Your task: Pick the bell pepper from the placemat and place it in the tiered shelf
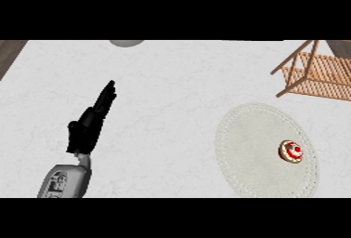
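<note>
Bell pepper far right of left hand's fingers

bell pepper: small, red with pale markings, seen lying on the right part of the placemat, untouched | placemat: oval, off-white, edge dotted, laid flat on the worktop at lower right | tiered shelf: wooden, slatted, angled frame, set at upper right, apart from the placemat
</note>
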